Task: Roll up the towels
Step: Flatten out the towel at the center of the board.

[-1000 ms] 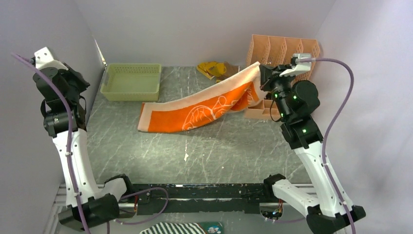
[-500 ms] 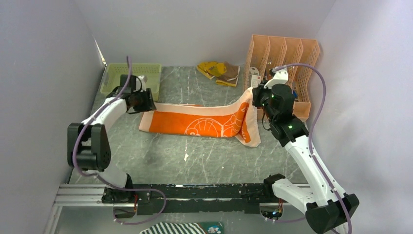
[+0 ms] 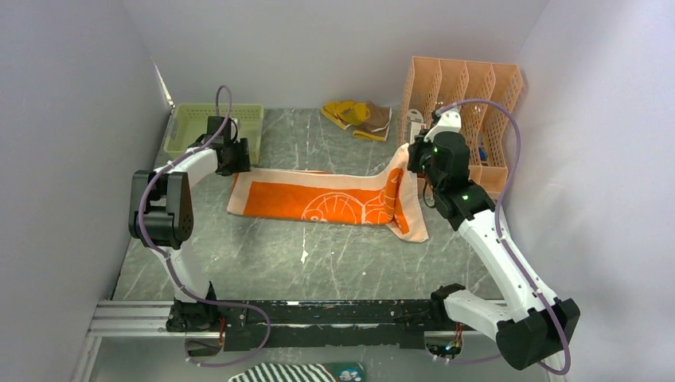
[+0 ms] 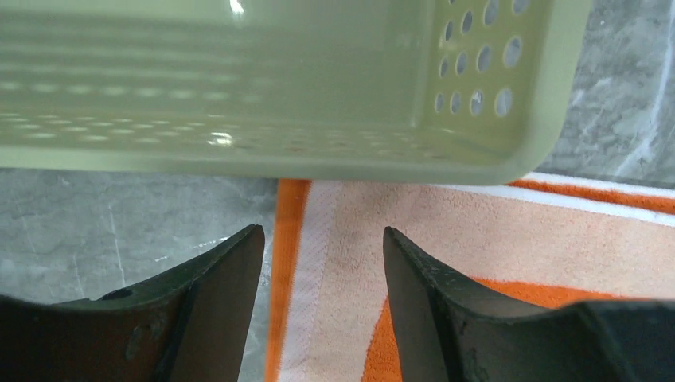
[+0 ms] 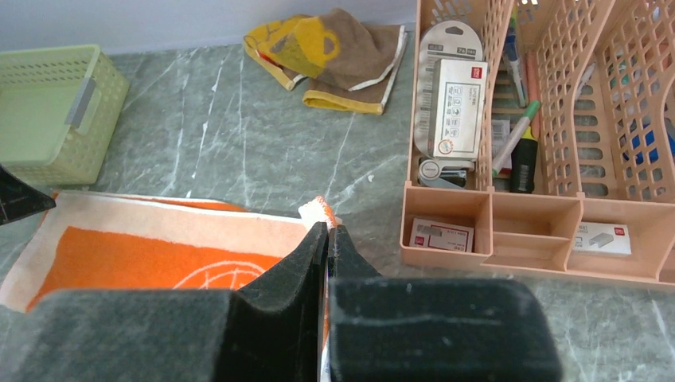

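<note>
Towel count: two. The orange towel [image 3: 318, 203] lies lengthwise across the middle of the table [image 3: 318, 263]. It is flat from its left end, near the basket [image 3: 185, 131], to a right end that rises in a fold to the right gripper [image 3: 415, 159]. The yellow towel [image 3: 358, 118], printed in brown, lies crumpled at the rear of the table between basket and rack [image 3: 466, 87]. It is nearer the rack and well apart from the orange towel.

Gripper count: two. The left gripper [image 3: 236, 157] hangs over the left end of the orange towel, jaws apart, nothing between them. The right gripper is clamped on the right-end corner of the orange towel.

Other items: one green basket, one peach rack, and one striped cloth [image 3: 278, 372] on the near side of the arm bases.

View differences:
- Top view only: the full length of the orange towel with its white print, both arms, and the striped cloth. It does not resolve either jaw gap.
- Left wrist view only: two dark fingers [image 4: 215, 310] standing separated. The towel's cream border and orange edge stripe show through the gap on the table below, and the perforated basket wall is just beyond.
- Right wrist view only: the fingers pressed together with a cream towel corner protruding at their tips. Also shown are the rack contents, pens and small boxes, and the cream edging of the yellow towel.
</note>
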